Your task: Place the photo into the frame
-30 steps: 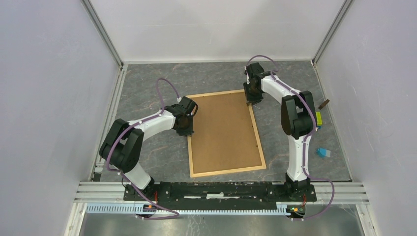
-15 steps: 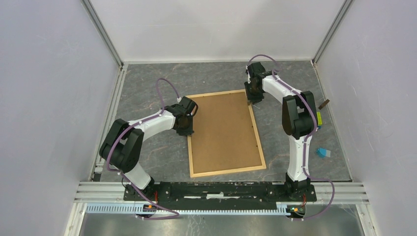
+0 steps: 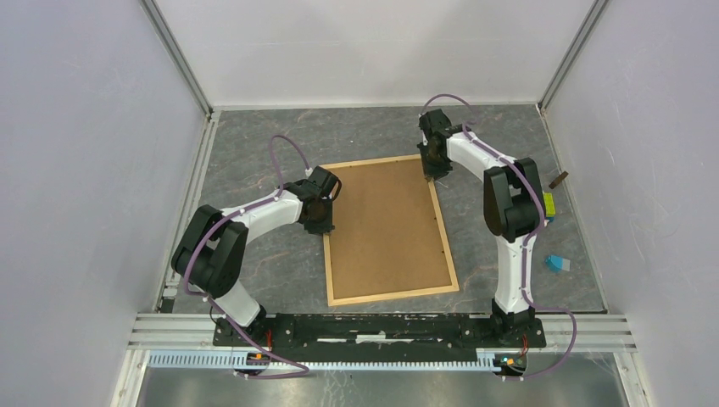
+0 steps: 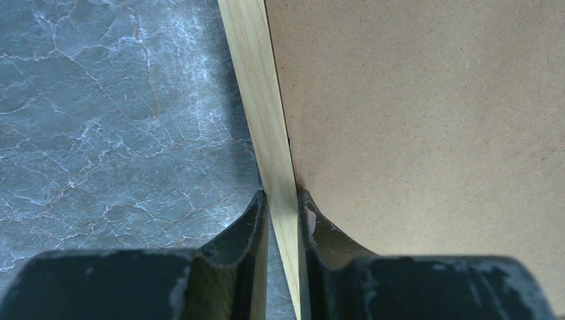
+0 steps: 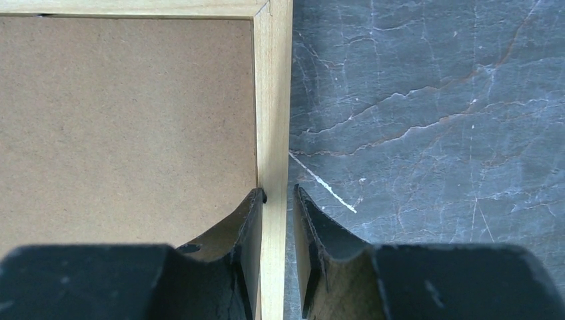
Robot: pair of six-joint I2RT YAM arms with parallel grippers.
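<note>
— How many of each do you have on the table (image 3: 254,153)?
— You have one frame (image 3: 448,246) and one brown backing board (image 3: 386,225). You count two grippers: one left gripper (image 4: 282,200) and one right gripper (image 5: 278,197).
— And the small bits?
— Three, one of each kind: one brown piece (image 3: 558,180), one yellow-green block (image 3: 549,205), one blue object (image 3: 556,263).

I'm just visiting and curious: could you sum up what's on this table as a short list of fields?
frame: flat on the grey table, back up
backing board: brown, sits inside the frame
photo: not in sight
left gripper: clamped on the frame's left rail
right gripper: fingers astride the right rail near the far corner; grip unclear
</note>
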